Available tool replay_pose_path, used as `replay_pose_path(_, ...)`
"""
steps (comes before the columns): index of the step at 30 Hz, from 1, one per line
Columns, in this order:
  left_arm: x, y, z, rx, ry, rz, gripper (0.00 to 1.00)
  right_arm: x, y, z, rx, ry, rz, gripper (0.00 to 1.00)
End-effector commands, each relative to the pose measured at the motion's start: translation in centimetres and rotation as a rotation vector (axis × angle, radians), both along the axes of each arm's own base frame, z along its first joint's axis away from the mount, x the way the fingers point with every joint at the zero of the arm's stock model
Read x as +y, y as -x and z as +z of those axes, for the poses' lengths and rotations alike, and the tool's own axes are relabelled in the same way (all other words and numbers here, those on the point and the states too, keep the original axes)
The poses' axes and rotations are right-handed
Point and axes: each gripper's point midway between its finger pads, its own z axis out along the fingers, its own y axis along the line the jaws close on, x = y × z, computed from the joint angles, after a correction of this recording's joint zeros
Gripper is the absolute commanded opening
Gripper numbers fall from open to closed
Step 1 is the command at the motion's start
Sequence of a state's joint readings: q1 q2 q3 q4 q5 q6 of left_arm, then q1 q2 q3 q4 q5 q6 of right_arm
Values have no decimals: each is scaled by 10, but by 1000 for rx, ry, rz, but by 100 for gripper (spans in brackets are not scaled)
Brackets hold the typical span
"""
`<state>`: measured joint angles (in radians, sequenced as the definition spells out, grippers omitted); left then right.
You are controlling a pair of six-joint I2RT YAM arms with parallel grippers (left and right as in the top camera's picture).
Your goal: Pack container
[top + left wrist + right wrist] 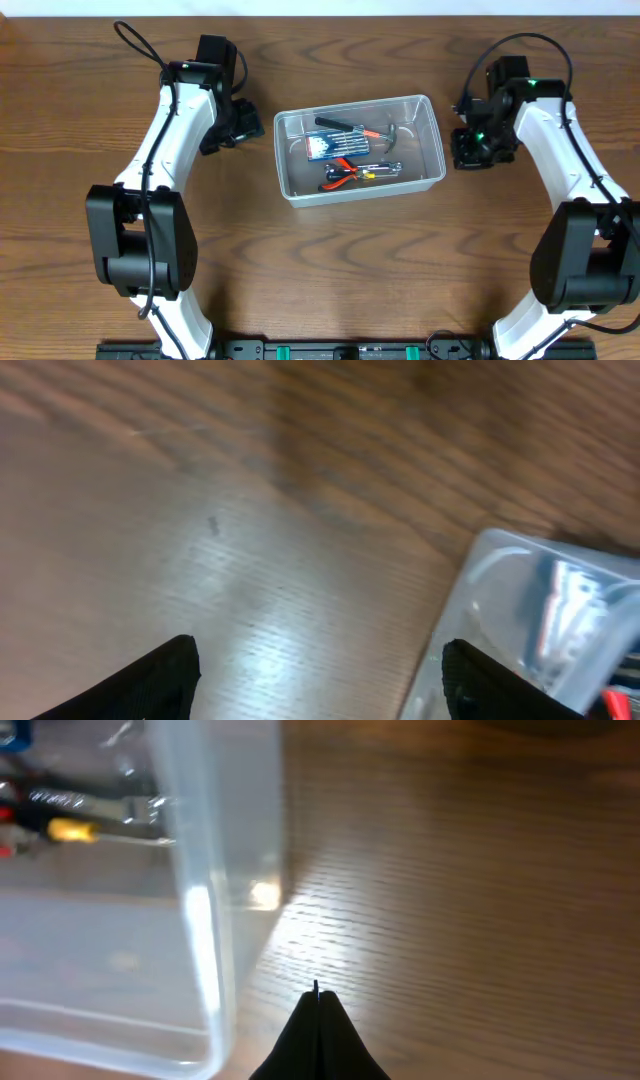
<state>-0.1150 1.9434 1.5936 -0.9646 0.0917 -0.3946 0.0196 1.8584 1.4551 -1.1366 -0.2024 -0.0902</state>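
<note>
The clear plastic container (431, 130) stands in the middle of the table. It holds a blue drill-bit case (331, 146), a hammer (380, 132), red-handled pliers (343, 175) and a screwdriver. My left gripper (240, 122) is open and empty just left of the container; its fingers (318, 678) frame bare table, with the container's corner (490, 560) at right. My right gripper (468, 140) is shut and empty just right of the container; its closed tips (317, 992) hover over the table beside the container wall (205, 870).
The wooden table (330, 270) extends around the container. A light strip runs along the far edge.
</note>
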Motion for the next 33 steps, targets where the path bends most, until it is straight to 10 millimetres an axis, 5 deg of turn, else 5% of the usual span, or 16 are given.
replay_pose_path(1,-11,2,-8,20,50,-50,77,13,3,-1,0,-26,73,1)
replay_pose_path(16,-10,10,-34,110,42,-48,76,27,11,3,9,-103,147,2)
replay_pose_path(33,-27,5,-32,82,131,-125,76,33,15,5,16,-145,174,3)
